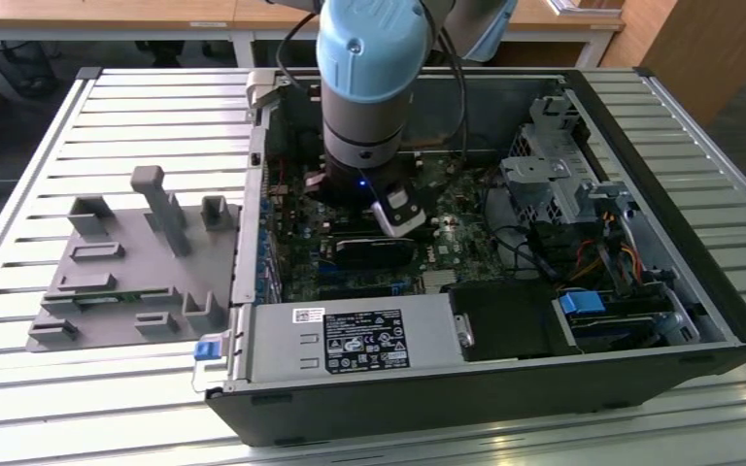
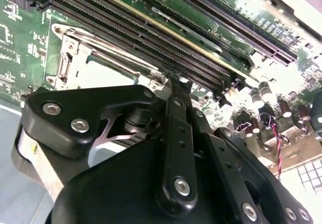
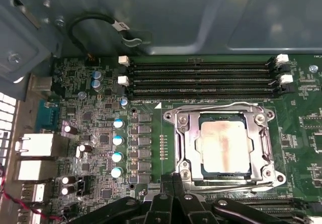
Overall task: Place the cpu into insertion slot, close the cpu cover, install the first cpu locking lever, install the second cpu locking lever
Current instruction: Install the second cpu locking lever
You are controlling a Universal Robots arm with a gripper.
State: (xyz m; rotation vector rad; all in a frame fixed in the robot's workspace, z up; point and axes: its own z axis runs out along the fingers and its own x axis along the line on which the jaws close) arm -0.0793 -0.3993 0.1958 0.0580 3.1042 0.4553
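Note:
In the first wrist view the cpu (image 3: 225, 146), silvery with a tan tint, lies flat in the insertion slot (image 3: 205, 172) on the green motherboard. The cpu cover (image 3: 183, 138), a silvery frame, lies down around it, so the chip shows through its window. One thin wire lever (image 3: 216, 103) runs along the side next to the memory slots. Another lever (image 3: 229, 185) runs along the opposite side. My gripper (image 3: 173, 177) is shut, its black fingertips together at that second lever's end by the socket corner. The second wrist view shows the gripper (image 2: 173, 79) tip beside the bright cpu (image 2: 108, 73).
Long black memory slots (image 3: 201, 75) flank the socket. The arm reaches down into the open computer case (image 1: 684, 291), with the gripper (image 1: 396, 218) low over the board. A power supply (image 1: 347, 340) and drive cage (image 1: 548, 184) stand nearby. A grey fixture block (image 1: 127, 262) lies on the slatted table.

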